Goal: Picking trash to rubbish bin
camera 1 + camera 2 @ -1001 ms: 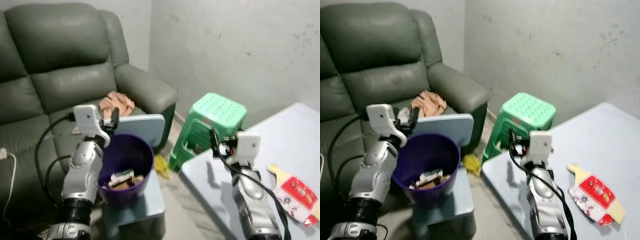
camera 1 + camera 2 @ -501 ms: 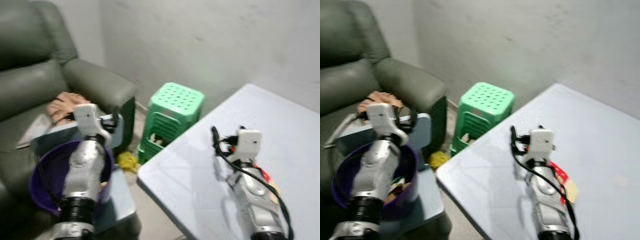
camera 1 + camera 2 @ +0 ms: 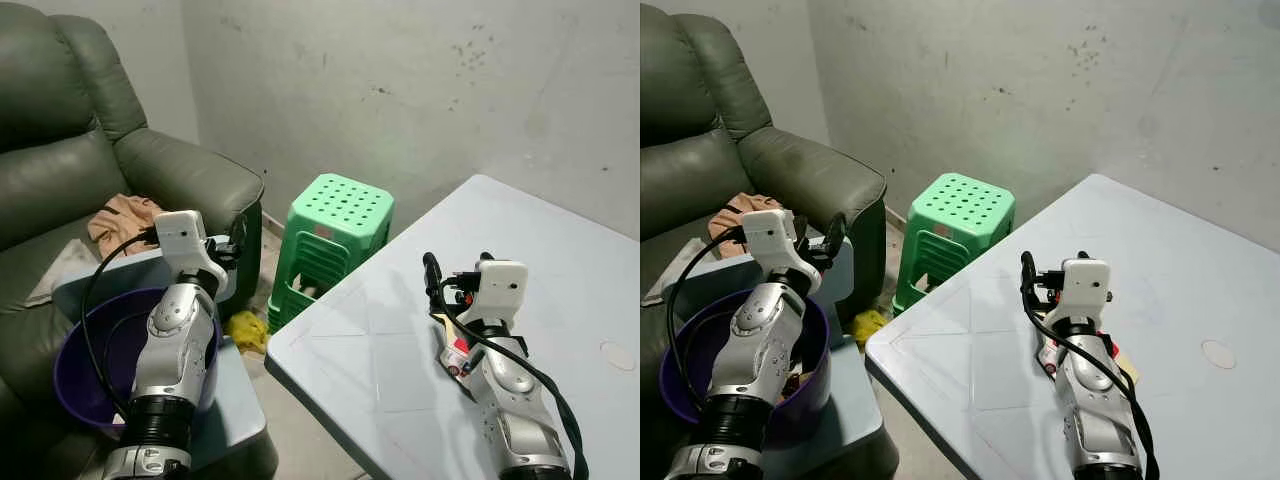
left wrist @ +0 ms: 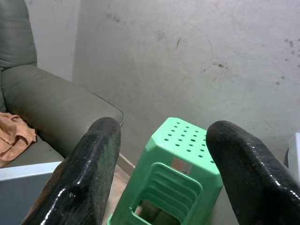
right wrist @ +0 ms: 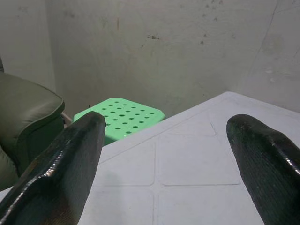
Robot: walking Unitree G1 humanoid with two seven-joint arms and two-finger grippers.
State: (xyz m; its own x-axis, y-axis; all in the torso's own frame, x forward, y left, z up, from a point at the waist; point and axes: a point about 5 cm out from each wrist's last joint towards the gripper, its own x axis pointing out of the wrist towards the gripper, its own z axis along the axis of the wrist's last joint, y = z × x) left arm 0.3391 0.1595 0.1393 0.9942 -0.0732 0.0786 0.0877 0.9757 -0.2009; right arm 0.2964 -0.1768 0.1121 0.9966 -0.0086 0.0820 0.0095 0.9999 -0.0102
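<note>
Fingers apart and empty, the right gripper [image 3: 433, 275] hovers over the bench [image 3: 560, 260] above the red-and-white wrapper [image 3: 457, 352] near its middle, which looks light, thin and crinkly, best pinched at a free edge.

Soft, even indoor light filled the room, brightest on the pale wall [image 3: 420, 90] and the white table [image 3: 560, 230], which carried a faint sheen. The head views were sharp. The wrist views' near black fingers [image 4: 89, 178] (glossy with highlights) looked slightly soft, perhaps out of focus.
</note>
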